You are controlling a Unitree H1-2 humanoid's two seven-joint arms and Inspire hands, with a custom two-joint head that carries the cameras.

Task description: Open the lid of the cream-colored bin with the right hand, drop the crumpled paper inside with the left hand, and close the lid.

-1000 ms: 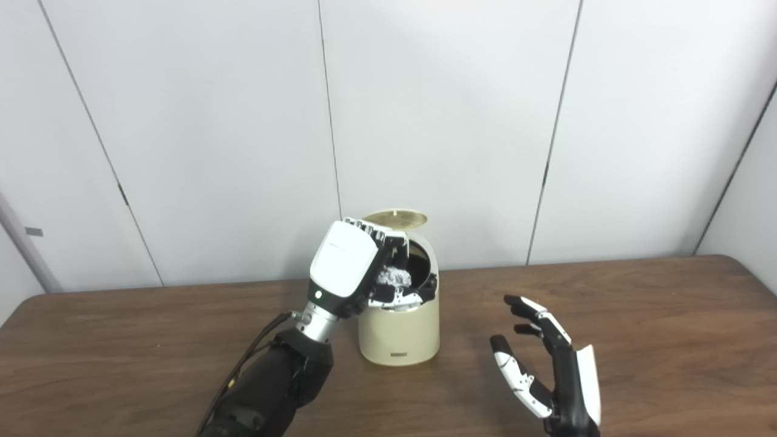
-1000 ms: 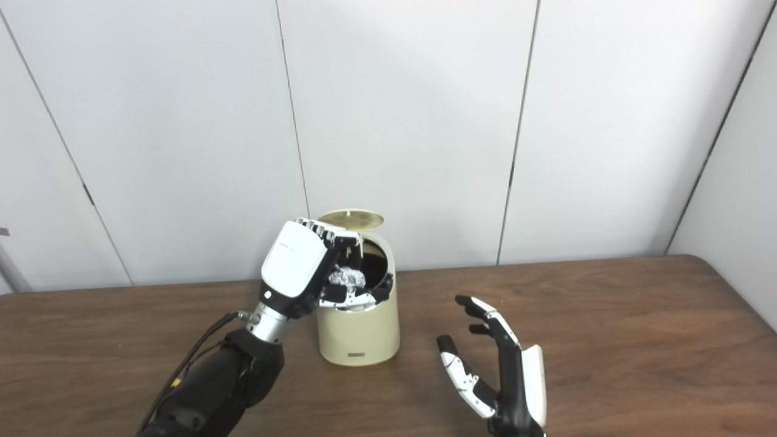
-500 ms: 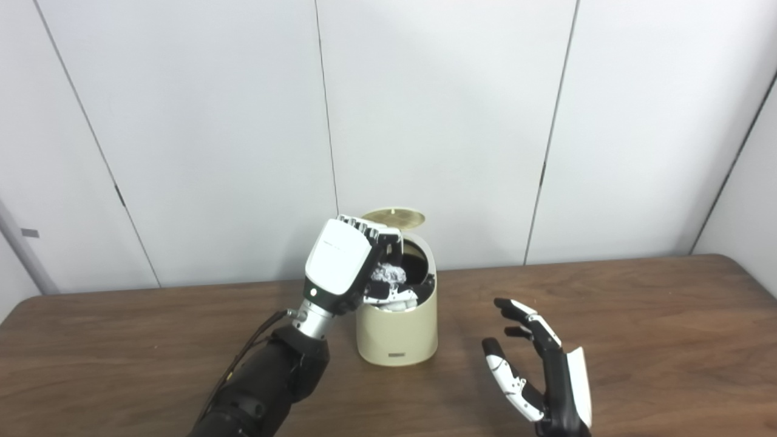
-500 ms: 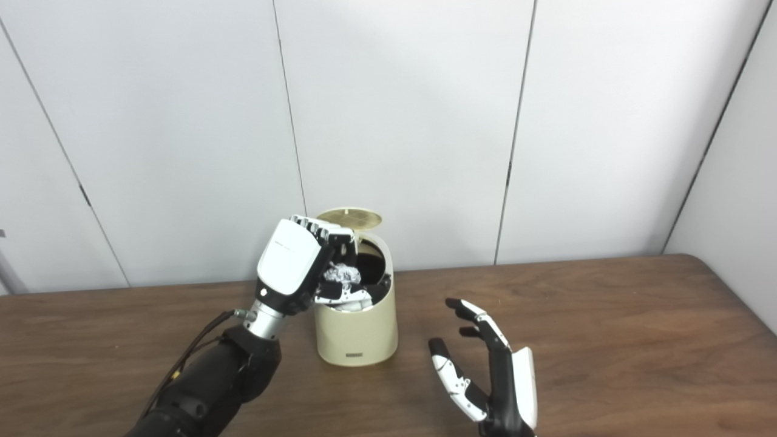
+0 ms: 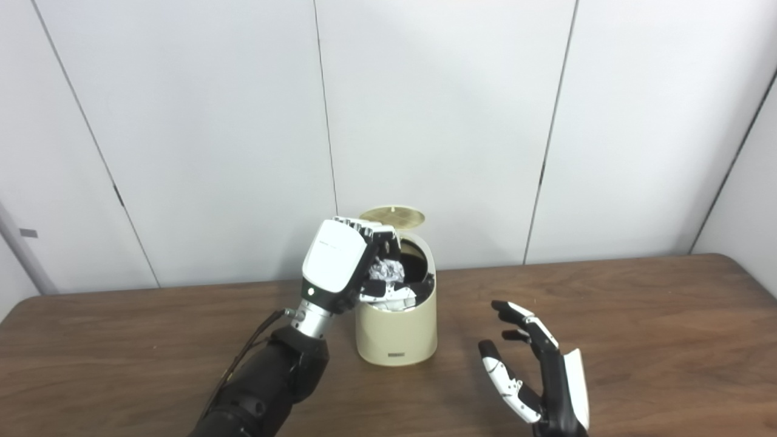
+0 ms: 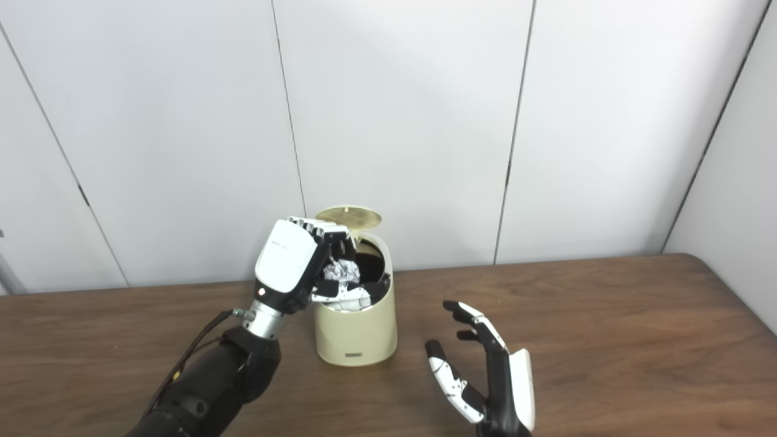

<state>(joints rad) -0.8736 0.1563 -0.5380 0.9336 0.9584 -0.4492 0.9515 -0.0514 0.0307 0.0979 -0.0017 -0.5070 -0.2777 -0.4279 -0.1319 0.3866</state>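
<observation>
The right hand (image 5: 540,376) stays at lower right, fingers spread, empty; the left hand (image 5: 340,267) grasps the paper (image 5: 386,270) over the open bin (image 5: 397,334), frame centre.

The smooth cream-coloured plastic bin (image 5: 397,328) stands on the dark matt wood-grain table (image 5: 637,315); the silvery crumpled paper ball (image 5: 386,269) looks rough.

Right hand (image 5: 549,382) wrist below picture's edge
</observation>
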